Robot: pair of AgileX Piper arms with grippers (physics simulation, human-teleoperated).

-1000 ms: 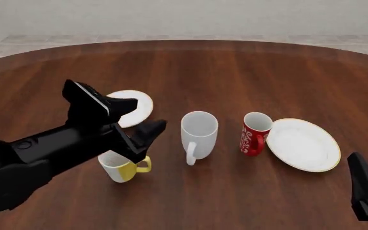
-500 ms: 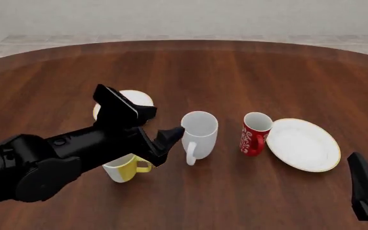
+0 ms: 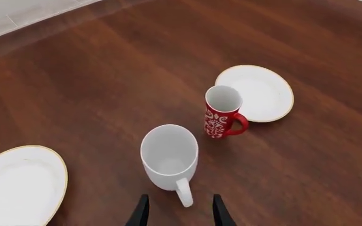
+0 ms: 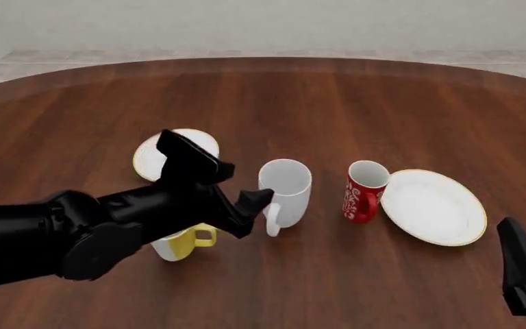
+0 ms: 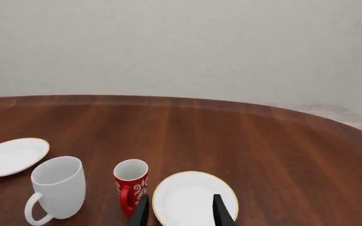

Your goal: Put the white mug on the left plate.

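Note:
The tall white mug (image 4: 286, 184) stands upright mid-table, its loop handle (image 4: 271, 221) pointing toward the near edge. My left gripper (image 4: 252, 181) is open just left of the mug. In the left wrist view its fingertips (image 3: 218, 207) flank the tip of the handle (image 3: 183, 194) without closing on it. The left plate (image 4: 150, 156), white with a gold rim, lies behind the left arm, which partly covers it. My right gripper (image 4: 514, 238) is open at the near right corner, holding nothing.
A red patterned mug (image 4: 366, 190) stands right of the white mug, touching the larger gold-rimmed plate (image 4: 437, 209). A yellow-and-white mug (image 4: 183, 243) sits under my left arm, mostly hidden. The round table's far edge (image 4: 263, 62) curves across the back.
My left arm has swung right and forward toward the white mug, bringing its fingers up to the handle and uncovering more of the left plate. The right arm has not moved.

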